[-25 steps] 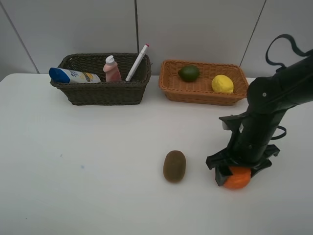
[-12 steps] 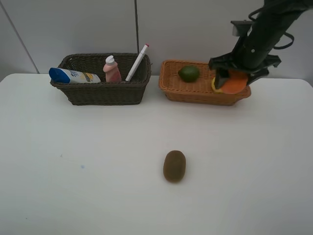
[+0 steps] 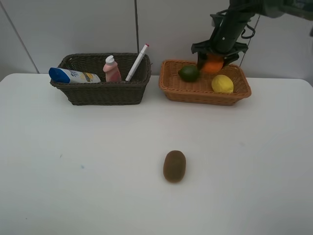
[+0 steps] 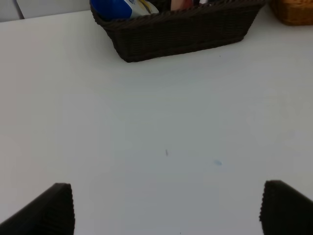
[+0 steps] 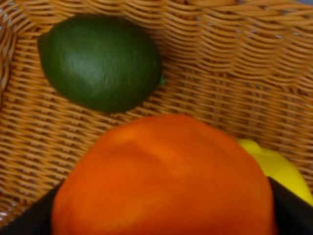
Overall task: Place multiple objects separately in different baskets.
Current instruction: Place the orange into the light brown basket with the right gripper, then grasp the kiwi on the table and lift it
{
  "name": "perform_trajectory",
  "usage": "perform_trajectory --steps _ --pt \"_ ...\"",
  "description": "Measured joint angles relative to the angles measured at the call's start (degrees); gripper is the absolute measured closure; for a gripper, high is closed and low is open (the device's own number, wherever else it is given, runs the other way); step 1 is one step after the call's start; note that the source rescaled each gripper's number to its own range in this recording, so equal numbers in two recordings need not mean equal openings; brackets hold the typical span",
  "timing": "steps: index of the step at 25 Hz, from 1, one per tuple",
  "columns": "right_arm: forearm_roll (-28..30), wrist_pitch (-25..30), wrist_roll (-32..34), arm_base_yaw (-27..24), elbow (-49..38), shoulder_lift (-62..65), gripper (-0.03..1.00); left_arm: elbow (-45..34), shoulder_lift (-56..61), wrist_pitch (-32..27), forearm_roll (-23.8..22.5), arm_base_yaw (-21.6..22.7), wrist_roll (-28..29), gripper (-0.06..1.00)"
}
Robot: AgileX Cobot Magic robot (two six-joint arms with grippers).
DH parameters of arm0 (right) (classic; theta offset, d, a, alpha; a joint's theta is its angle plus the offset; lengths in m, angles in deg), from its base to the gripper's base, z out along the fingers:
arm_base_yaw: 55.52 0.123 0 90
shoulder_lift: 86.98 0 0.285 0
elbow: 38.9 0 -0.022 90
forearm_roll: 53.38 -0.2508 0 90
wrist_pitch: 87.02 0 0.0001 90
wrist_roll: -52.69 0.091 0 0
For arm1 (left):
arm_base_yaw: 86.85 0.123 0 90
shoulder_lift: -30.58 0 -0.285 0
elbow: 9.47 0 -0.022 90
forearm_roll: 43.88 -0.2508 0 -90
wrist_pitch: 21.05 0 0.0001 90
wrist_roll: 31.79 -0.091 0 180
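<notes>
Right gripper (image 3: 213,58), upper right of the high view: the dark jaws flank the orange fruit (image 3: 213,64) on both sides, and the fruit sits between them over the back part of the light orange-tan basket (image 3: 168,89). Whether the jaws are clamped on it or already slackening cannot be told from these views. The wrist view confirms the fruit (image 5: 164,176) filling the space between the finger ends, with basket weave directly behind it.

Handling judgement on the orange fruit: round, firm-looking, with a smooth skin; probably light. A round body tends to roll once freed, so the grip belongs across its widest part, and release is best made low over open weave.

Basket contents: the green lime (image 3: 189,73) lies just left of the fruit, the yellow lemon (image 3: 222,83) just to its lower right. The free space between them is narrow; contact on landing is likely.

Beyond that: the brown kiwi (image 3: 174,166) lies alone on the white table (image 3: 73,171), lower centre, well apart from both baskets. The dark brown basket (image 3: 105,93), upper left, holds the white blue-capped bottle (image 3: 73,76), the pink bottle (image 3: 112,69) and the white red-tipped marker (image 3: 137,62) leaning on its rim.

Left gripper (image 4: 166,208): fingers spread wide, nothing between them, over bare table.
</notes>
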Motion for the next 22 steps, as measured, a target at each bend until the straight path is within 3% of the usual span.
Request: perform_trajectory --steps 2,4,7,13,18,22 --pt "-0.2 0.3 0.0 0.0 0.1 -0.2 0.08 0.0 0.0 0.0 0.0 0.0 0.0 -0.06" --pt "-0.7 2.0 0.0 0.0 0.4 -0.1 0.02 0.0 0.0 0.0 0.0 0.0 0.0 -0.06" --pt "-2.0 5.8 0.0 0.0 0.4 0.6 0.01 0.0 0.0 0.0 0.0 0.0 0.0 -0.06" --pt "-4.9 6.3 0.9 0.9 -3.1 7.6 0.01 0.0 0.0 0.0 0.0 0.0 0.0 -0.06" --pt "-5.3 6.2 2.9 5.0 -17.1 18.5 0.01 0.0 0.0 0.0 0.0 0.0 0.0 -0.06" --pt "-5.3 6.4 4.1 11.2 -31.3 25.1 0.01 0.0 0.0 0.0 0.0 0.0 0.0 -0.06"
